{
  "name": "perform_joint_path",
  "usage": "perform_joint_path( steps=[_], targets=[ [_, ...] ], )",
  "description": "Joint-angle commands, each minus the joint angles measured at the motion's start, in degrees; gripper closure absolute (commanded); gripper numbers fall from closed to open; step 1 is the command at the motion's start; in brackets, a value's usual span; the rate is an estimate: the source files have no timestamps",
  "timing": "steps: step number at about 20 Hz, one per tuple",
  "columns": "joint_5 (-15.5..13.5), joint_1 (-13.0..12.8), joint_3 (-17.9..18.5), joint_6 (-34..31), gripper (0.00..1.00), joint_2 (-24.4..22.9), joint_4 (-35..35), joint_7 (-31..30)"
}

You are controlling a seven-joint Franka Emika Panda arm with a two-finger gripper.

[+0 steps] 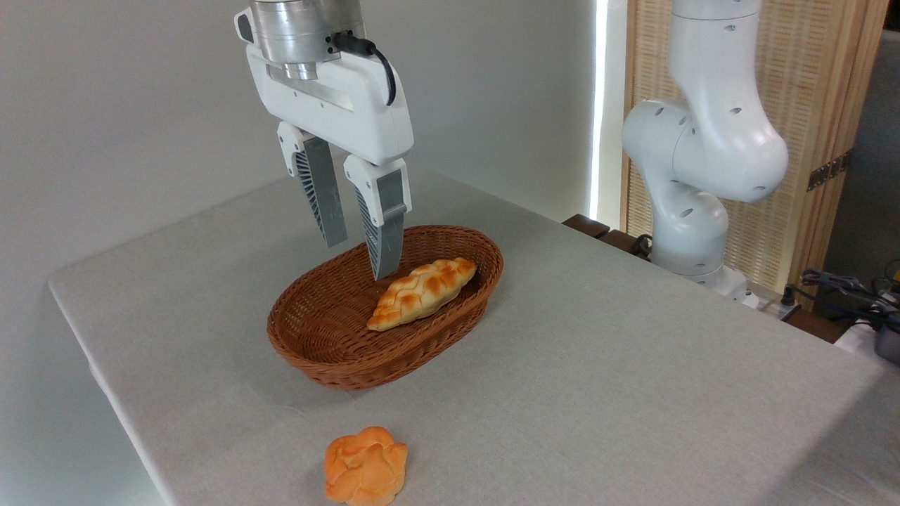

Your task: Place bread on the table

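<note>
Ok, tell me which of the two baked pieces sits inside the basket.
The long braided bread lies in the wicker basket, below the hand. The round orange bun sits on the table.

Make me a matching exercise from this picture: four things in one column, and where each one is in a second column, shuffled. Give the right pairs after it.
Things
1. braided loaf
2. round orange bun
3. wicker basket
4. gripper

Places
A. on the grey cloth near the table's front edge, outside the basket
B. hanging open above the basket, holding nothing
C. inside the basket, along its right side
D. standing on the table, around the middle

Pairs: 1-C, 2-A, 3-D, 4-B
</note>
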Motion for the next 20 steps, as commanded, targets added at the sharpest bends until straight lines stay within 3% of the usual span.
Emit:
perform_joint_path(
  steps=[1, 13, 17, 20],
  targets=[
    [-0.70, -0.41, 0.61, -1.22, 0.00, 0.14, 0.74, -0.39],
    [-0.69, -0.49, 0.08, -1.13, 0.00, 0.05, 0.21, -0.39],
    [-0.96, -1.54, -0.97, -0.95, 0.00, -2.31, -4.61, -0.74],
    [-1.04, -4.00, -1.33, 0.62, 0.00, -7.57, -13.47, -0.74]
  ],
)
